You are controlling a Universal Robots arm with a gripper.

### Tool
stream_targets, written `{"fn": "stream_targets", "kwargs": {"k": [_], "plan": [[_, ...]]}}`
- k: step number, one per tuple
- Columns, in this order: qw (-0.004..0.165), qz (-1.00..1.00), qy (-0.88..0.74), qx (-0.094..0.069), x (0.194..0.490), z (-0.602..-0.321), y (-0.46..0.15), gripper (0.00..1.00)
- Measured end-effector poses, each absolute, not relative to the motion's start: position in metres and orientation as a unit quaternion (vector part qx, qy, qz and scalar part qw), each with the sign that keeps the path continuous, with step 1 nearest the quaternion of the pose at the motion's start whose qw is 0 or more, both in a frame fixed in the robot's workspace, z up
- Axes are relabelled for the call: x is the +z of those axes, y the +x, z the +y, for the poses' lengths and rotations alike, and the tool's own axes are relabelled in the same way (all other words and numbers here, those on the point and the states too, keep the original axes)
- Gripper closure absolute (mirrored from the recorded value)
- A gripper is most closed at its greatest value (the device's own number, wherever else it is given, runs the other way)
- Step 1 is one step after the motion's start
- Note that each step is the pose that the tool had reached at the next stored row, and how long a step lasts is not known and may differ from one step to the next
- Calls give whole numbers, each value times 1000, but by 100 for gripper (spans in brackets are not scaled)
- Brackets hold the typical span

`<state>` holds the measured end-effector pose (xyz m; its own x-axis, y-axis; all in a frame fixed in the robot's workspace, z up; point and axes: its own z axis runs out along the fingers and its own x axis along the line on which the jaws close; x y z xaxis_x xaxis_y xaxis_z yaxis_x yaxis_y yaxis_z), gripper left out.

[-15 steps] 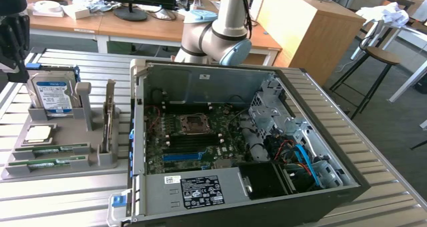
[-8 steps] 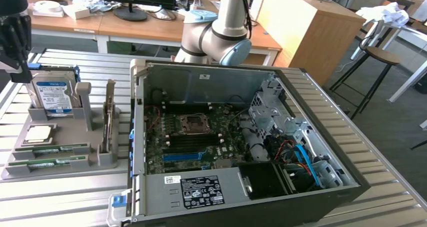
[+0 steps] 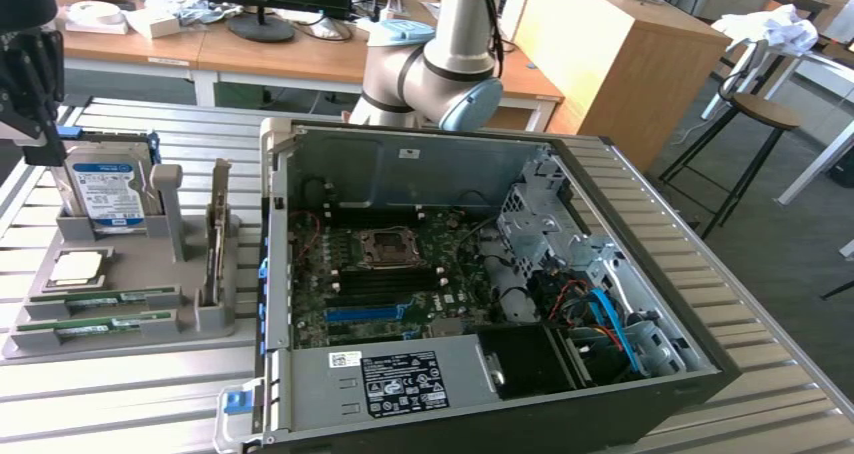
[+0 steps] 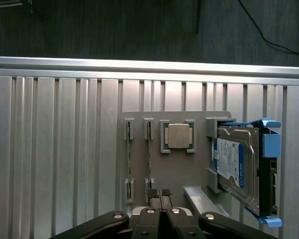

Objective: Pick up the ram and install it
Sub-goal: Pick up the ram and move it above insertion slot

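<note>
Hand [image 4: 159,194] shut and empty, poised over the grey tray [image 4: 182,172] on the table [image 4: 50,149]; ram [image 4: 149,149] standing on edge in its tray slot, untouched; step judged: approach before pick-up; a grasp would need fingers parted across the stick's thin edge.

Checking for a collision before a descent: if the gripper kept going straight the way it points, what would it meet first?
The gripper would most likely meet the grey parts tray, close beside the nearer ram stick; depth is unclear, so the stick itself could come first.
</note>
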<state>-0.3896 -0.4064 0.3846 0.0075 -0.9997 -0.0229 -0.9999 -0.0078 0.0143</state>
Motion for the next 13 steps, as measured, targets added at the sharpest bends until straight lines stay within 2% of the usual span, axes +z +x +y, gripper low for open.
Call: {"fn": "stream_targets", "kwargs": {"k": [13], "plan": [[3,704,-710,13,385,-406,-389,89]]}}
